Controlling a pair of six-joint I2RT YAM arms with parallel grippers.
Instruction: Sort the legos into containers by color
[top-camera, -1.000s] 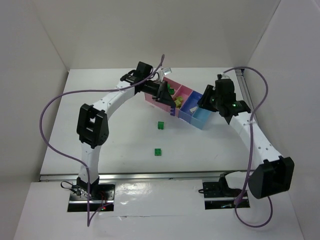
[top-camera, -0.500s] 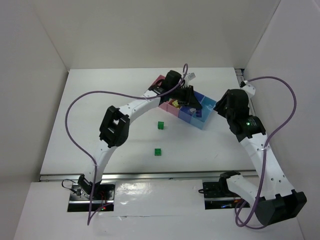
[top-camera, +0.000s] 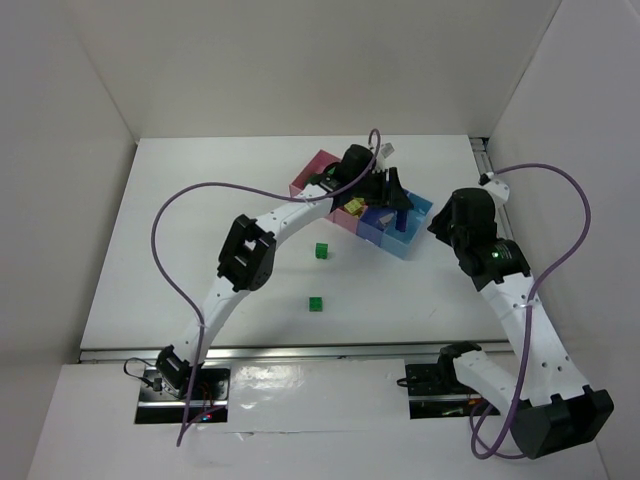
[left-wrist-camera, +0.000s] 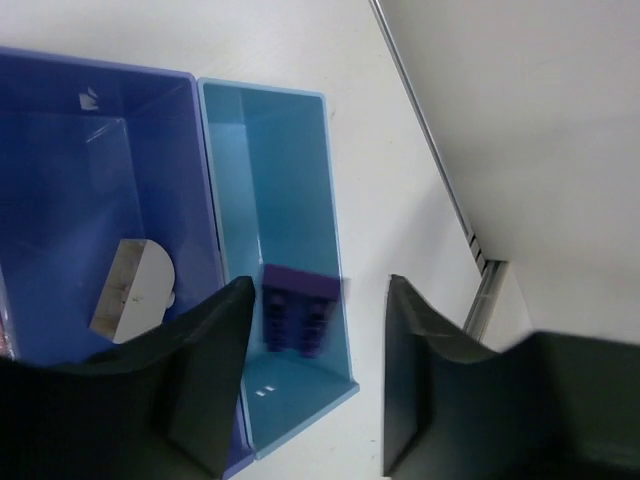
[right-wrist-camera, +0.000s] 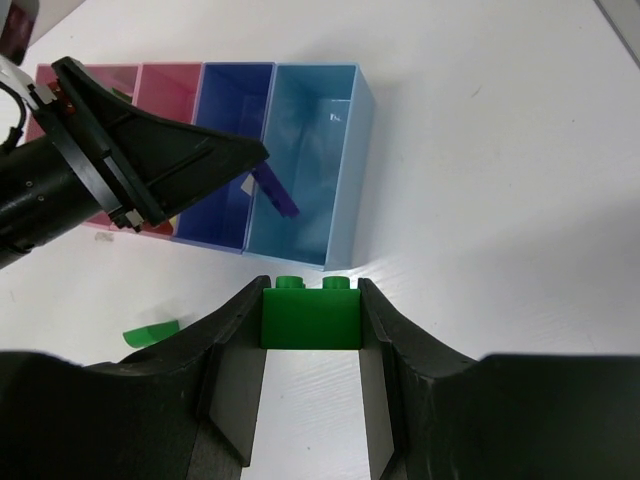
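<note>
Over the light-blue plastic tray (left-wrist-camera: 290, 170), the left fingers (left-wrist-camera: 205, 385) hung released above a dark-purple studded brick (left-wrist-camera: 300, 310), so rising straight seemed wisest, while the right fingers (right-wrist-camera: 232, 395) clenched a green studded brick (right-wrist-camera: 310, 318).

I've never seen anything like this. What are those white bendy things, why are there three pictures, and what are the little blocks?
The white jointed things are two robot arms, a left arm and a right arm, bolted to a table. The wide picture looks down from above and behind them. The other two come from small cameras on each wrist, so each gripper's dark fingers show at the bottom. On the table stands a row of trays: pink trays, a blue tray and a light blue tray. Two loose green bricks lie nearby. The right gripper is shut on a green brick. The left gripper is open over the light blue tray, with a blurred purple brick below it.
</note>
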